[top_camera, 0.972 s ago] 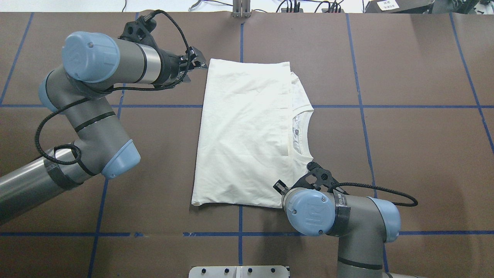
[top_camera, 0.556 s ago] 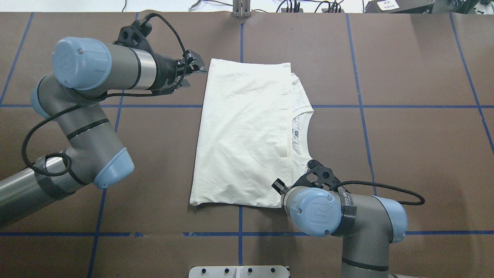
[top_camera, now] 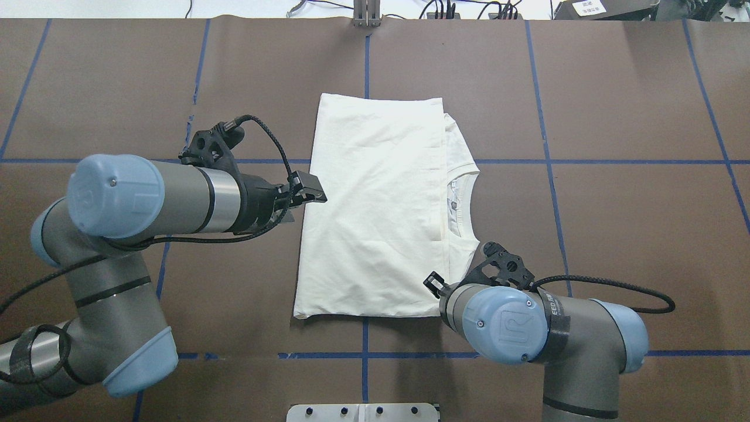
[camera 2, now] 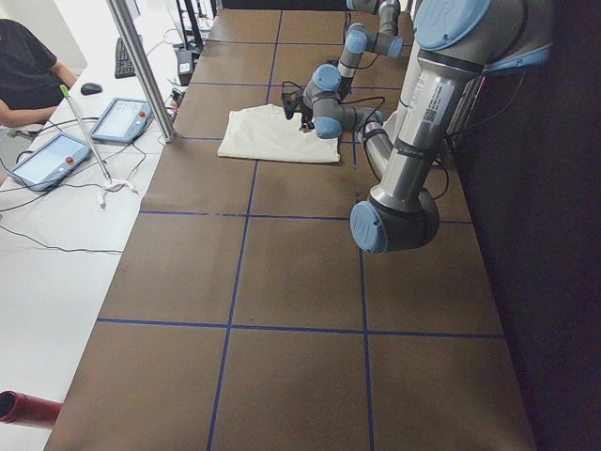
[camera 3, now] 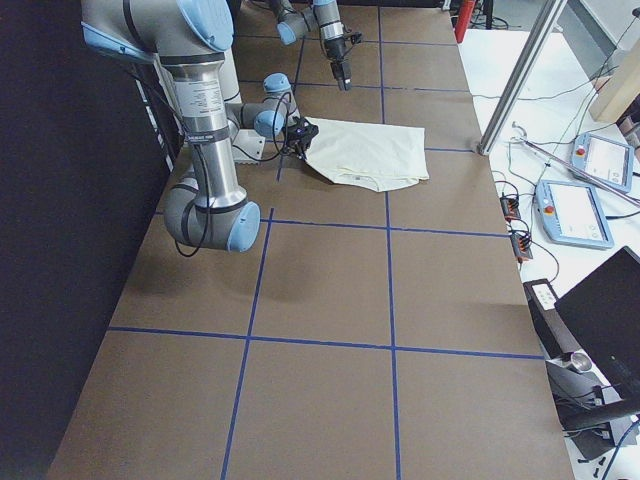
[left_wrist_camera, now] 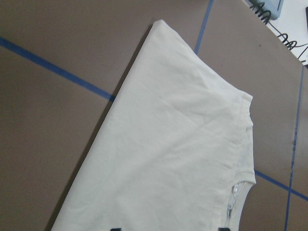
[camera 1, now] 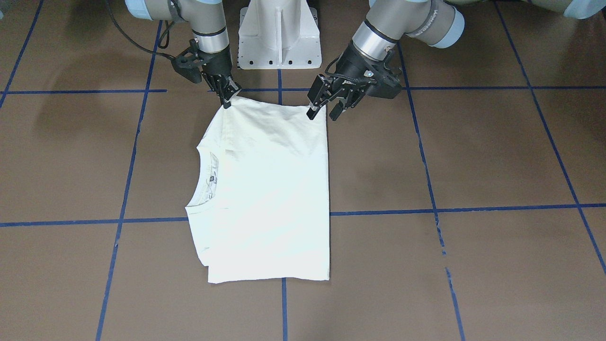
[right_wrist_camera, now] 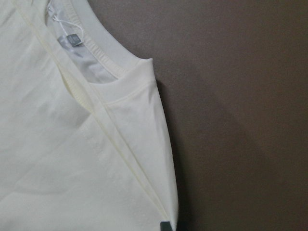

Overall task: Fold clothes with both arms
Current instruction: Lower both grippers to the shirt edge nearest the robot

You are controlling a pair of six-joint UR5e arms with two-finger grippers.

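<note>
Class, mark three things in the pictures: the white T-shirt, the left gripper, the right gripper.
white T-shirt (top_camera: pixel 375 205), overhead exterior view, middle of the folded cloth.
left gripper (camera 1: pixel 322 115), exterior front-facing view, midway between its open fingers.
right gripper (camera 1: pixel 227 103), exterior front-facing view, between its fingertips.

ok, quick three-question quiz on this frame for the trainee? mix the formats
1. True or false: the left claw is shut on the shirt.
2. The collar points toward: A) the robot's left, B) the robot's right, C) the robot's base.
3. Fill in: the ___ claw pinches a shirt corner.

Key:
1. False. It is open, at the shirt's edge.
2. B.
3. Right. The right claw is shut on the corner.
</note>
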